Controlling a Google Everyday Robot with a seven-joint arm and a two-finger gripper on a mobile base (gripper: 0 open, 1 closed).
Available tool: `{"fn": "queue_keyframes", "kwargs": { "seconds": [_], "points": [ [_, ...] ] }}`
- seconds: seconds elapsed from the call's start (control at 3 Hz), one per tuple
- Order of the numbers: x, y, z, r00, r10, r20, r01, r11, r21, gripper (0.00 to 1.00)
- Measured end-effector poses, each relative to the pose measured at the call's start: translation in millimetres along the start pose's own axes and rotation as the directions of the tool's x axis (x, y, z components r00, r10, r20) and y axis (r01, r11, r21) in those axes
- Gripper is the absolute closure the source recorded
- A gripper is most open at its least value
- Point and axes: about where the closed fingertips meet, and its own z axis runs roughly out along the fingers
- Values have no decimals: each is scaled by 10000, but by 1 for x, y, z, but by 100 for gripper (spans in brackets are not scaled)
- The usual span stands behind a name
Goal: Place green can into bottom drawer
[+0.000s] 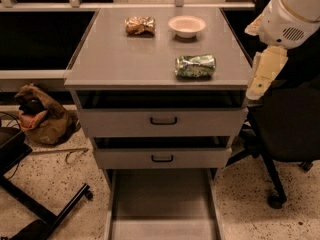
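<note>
The green can (195,66) lies on its side on the grey cabinet top (125,59), near the front right corner. The bottom drawer (162,199) is pulled out toward me at floor level, and its grey tray holds nothing. My gripper (261,79) hangs from the white arm (290,14) just off the cabinet's right edge. It is right of the can, well above it, and touches nothing.
A gold-brown foil packet (140,25) and a small white bowl (187,26) sit at the back of the top. Two upper drawers (162,120) have black handles. A black office chair (285,134) stands right, a brown bag (42,116) and black chair legs (35,209) left.
</note>
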Motion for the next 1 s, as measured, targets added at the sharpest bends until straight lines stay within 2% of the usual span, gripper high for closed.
{"fn": "queue_keyframes", "kwargs": {
  "seconds": [0.33,0.67,1.0],
  "points": [
    [-6,-15,16,9975,-124,701,116,9999,120,0],
    [-10,-48,55,9940,-125,1085,115,9999,98,0],
    [-23,-75,106,9883,-219,1512,271,9991,-324,0]
  ]
}}
